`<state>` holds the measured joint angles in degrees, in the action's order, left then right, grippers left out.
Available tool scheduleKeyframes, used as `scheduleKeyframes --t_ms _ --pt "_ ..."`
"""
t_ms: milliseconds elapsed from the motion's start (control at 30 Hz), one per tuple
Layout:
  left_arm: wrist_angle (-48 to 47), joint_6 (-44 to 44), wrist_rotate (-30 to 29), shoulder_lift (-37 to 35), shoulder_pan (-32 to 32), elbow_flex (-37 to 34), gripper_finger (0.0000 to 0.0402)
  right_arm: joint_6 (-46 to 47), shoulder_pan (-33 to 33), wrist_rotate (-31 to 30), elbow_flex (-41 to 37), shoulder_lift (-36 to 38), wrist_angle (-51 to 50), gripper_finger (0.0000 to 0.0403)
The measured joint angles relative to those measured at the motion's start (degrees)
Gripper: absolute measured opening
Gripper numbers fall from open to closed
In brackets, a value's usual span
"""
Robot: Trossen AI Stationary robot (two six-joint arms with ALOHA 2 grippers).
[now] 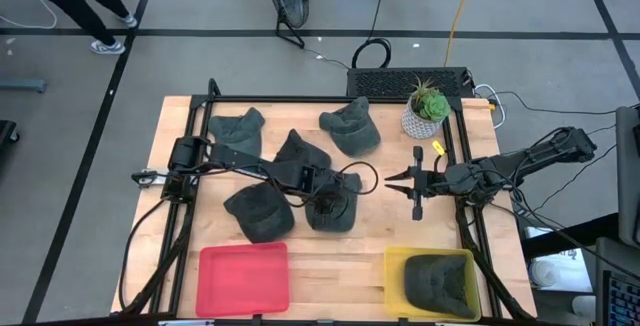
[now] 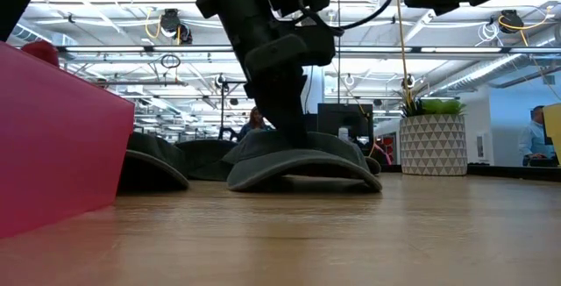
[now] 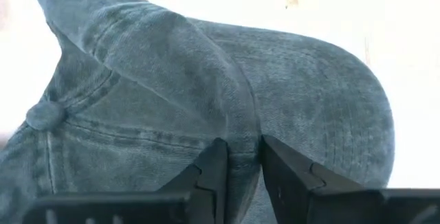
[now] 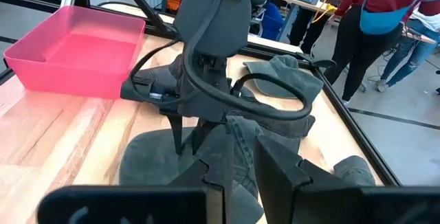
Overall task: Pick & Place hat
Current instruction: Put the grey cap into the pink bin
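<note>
We judge step: left gripper (image 3: 239, 172) pinching crown fold of hat (image 1: 333, 209) directly under it on worktop (image 1: 370, 236), fingers (image 3: 212, 176) nipping fabric. Squeeze fully before lifting, then lift straight up. Right gripper (image 1: 392, 179) idle well aside, fingers narrowly parted, nothing held. Left wrist view shows pinched fold; high view shows red bin (image 1: 244, 279) and yellow bin (image 1: 432, 282).

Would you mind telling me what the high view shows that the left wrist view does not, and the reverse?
Only the high view shows the red tray, the yellow tray with a hat in it, the potted plant, the waiting right gripper and four other loose hats. Only the left wrist view shows a fold of fabric between the left gripper jaws. Both show the grey hat it is on.
</note>
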<state>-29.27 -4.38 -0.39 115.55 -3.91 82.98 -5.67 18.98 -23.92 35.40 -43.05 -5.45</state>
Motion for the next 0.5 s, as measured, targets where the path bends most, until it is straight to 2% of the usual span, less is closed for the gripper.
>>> scheduleKeyframes --t_ms 333,500 --pt "-0.58 -2.24 -0.09 0.0 -0.53 0.0 0.0014 0.02 0.0 0.0 0.0 0.39 -1.9 0.0045" --pt "-0.56 -4.05 0.36 0.0 -0.62 0.0 0.0012 0.02 0.0 0.0 0.0 1.31 -2.38 0.0045"
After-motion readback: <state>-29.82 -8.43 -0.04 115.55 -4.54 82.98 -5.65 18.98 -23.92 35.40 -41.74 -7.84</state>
